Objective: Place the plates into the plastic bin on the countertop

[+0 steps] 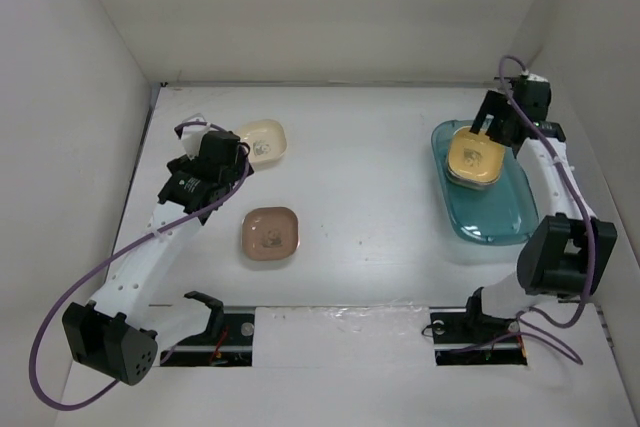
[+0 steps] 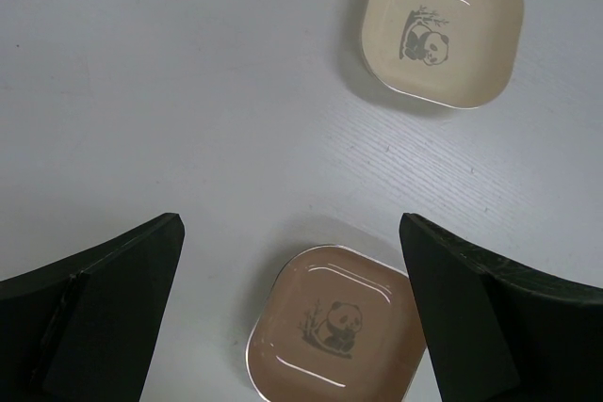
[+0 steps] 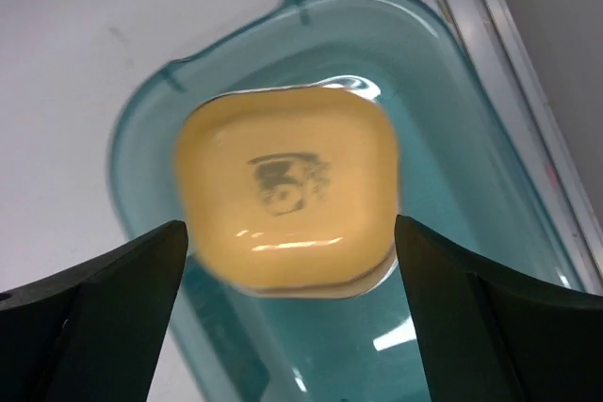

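My right tool hangs over the plastic bin, which lies along the right edge of the table toward the far right corner. Its fingers are spread wide, 1 on each side of the yellow plate and, as far as I can tell, clear of it. That plate lies face up in the far end of the bin and looks blurred in my right wrist view, so I cannot say that it has fully settled. A darker rim shows under its near edge, which suggests it rests on at least 1 other plate, but I cannot count what is hidden below. My left tool is also spread wide and empty, hovering over the left part of the table. Right under it is the brown plate, lying face up left of the table's middle and nearer the near edge. The cream plate sits apart from it, toward the far left corner. I judge the job well along but not finished: the yellow plate counts as delivered, and 2 plates are visibly left on the table. Both are on my left side, but the right tool is to go for the brown plate next, leaving the cream 1 to the left tool.
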